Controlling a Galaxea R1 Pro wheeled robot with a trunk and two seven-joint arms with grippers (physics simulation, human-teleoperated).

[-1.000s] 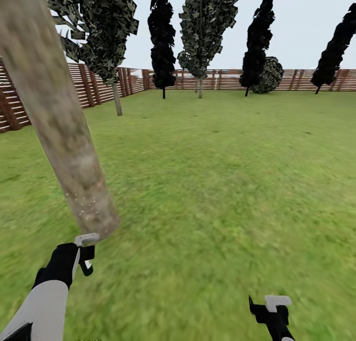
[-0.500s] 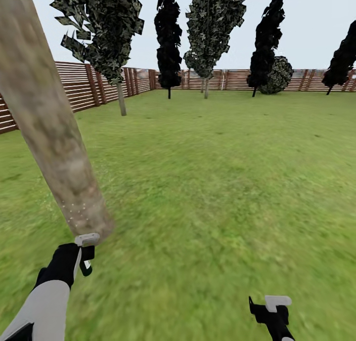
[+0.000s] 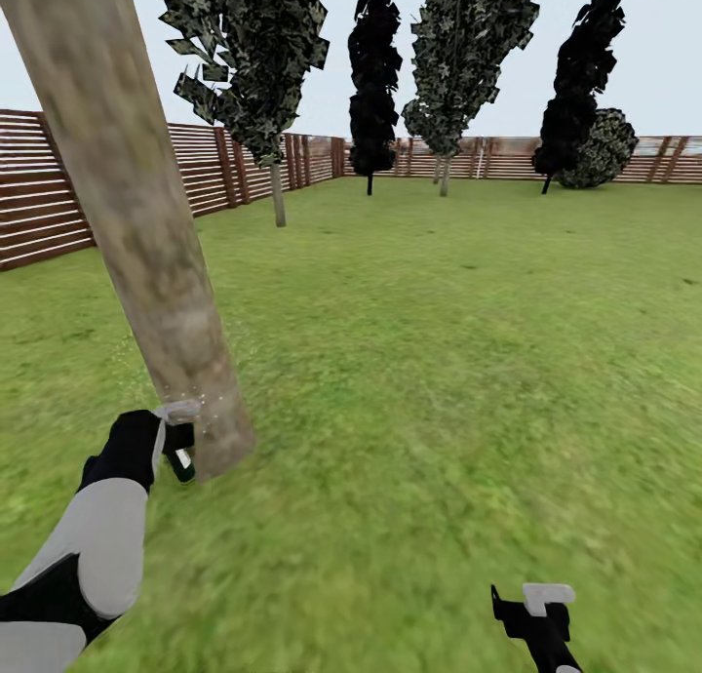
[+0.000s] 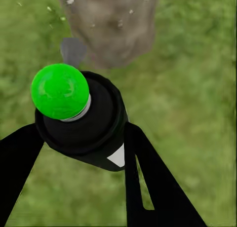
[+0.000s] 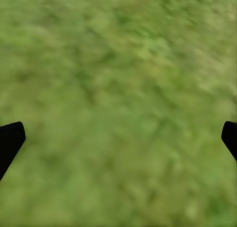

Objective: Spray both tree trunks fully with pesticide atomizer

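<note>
Two claws show: the left claw (image 3: 175, 439) grips the dark green-black pesticide atomizer (image 4: 84, 118), held short of the mottled grey-brown tree trunk (image 3: 146, 234) ahead. White pesticide specks (image 4: 118, 23) dot its base. The right claw (image 3: 536, 605) hangs released over the blurry green grass floor (image 3: 439, 380).

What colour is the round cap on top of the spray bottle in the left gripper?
Bright green, on the black pesticide atomizer; clearest in the left wrist view.

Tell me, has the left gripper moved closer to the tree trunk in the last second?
Yes. The left gripper was just below the tree trunk base; now it sits up beside it, not touching the bark.
</note>
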